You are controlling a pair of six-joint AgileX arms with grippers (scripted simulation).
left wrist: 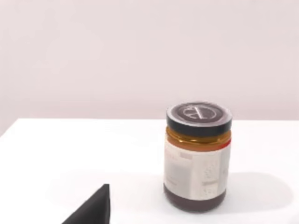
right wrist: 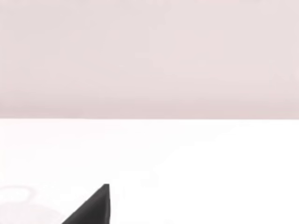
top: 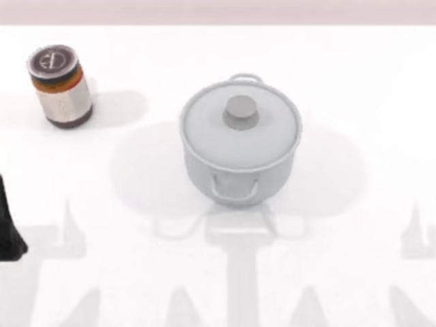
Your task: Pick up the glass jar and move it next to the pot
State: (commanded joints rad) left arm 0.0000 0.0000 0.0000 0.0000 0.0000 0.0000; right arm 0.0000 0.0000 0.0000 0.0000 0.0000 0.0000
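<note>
The task is sitting at its very start — nothing of the move looks done yet. The glass jar [top: 60, 86] is standing upright on the white table [top: 354, 88] at the far left, dark lid with its pale emblem on top, whitish label and amber-brown contents showing, and it is resting free with nothing touching it. The pot [top: 240, 143] is standing near the middle of the table with its domed lid and round knob on, well apart from the jar, with bare table lying between the two. The left arm is showing only as a dark shape [top: 9, 228] at the left edge of the top view, nearer the camera than the jar and not in contact with it; its wrist camera is looking straight at the jar [left wrist: 198, 156] with one dark fingertip [left wrist: 93, 209] poking into the frame, so I cannot tell whether the left gripper's fingers are apart or together. The right arm is sitting out of the top view, its wrist camera showing bare table and one dark fingertip [right wrist: 93, 207] — again I cannot tell how those fingers stand. Everything is left to do, as I judge it: reaching the jar, closing on it, lifting it, carrying it rightward and setting it down beside the pot.
</note>
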